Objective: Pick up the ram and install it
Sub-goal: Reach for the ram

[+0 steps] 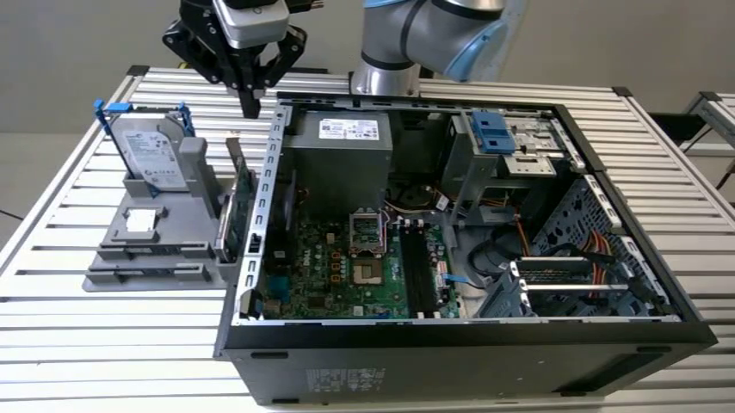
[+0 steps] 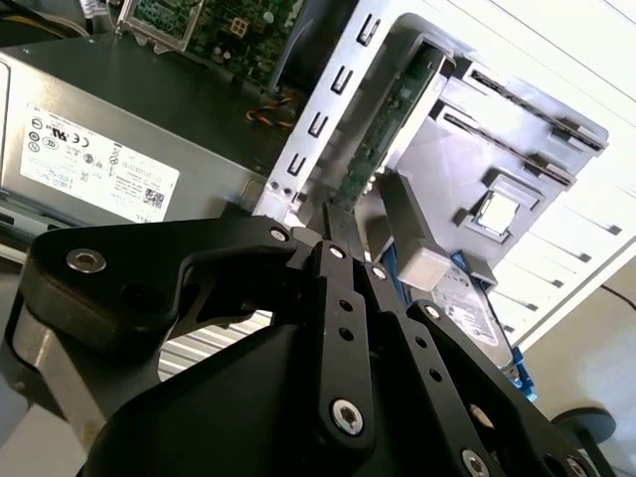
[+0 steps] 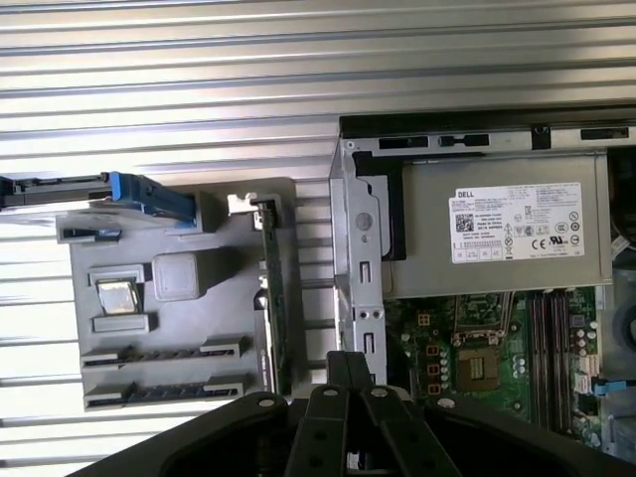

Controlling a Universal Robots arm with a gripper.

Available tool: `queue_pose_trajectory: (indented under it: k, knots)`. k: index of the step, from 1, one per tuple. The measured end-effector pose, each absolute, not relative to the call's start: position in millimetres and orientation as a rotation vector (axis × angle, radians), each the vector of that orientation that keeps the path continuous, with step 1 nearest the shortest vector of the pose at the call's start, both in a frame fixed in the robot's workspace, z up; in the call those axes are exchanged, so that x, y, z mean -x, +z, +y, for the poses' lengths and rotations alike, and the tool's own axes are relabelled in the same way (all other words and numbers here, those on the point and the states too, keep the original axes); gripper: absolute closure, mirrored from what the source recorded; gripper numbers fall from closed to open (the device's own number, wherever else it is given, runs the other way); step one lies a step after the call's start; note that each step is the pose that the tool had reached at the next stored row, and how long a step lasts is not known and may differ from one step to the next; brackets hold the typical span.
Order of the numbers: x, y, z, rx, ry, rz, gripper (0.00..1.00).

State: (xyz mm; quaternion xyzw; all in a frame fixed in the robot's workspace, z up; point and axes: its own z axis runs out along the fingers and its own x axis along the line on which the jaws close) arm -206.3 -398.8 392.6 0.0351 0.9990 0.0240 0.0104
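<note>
On the grey holder [image 1: 184,228], the green card [image 1: 243,215] stands along the edge by the computer case [image 1: 483,348], under the gripper [image 1: 250,110]. The gripper's fingers are pressed together on nothing. The ram [image 3: 169,390] sits in a slot at the holder's end opposite the hard drive [image 1: 155,151], well apart from the gripper.

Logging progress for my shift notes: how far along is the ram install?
Done: nothing visible; the motherboard's memory slots look empty. In hand: nothing; the gripper hangs shut and empty above the grey parts holder, beside the open computer case. Left: both pick-up and install. I cannot pick out the ram on the holder.
</note>
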Motion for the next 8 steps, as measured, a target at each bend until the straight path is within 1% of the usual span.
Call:
queue_pose_trajectory:
  k: [8]
  knots:
    - [211.2,392.6,-398.8,-0.109,0.075,3.118,1.00]
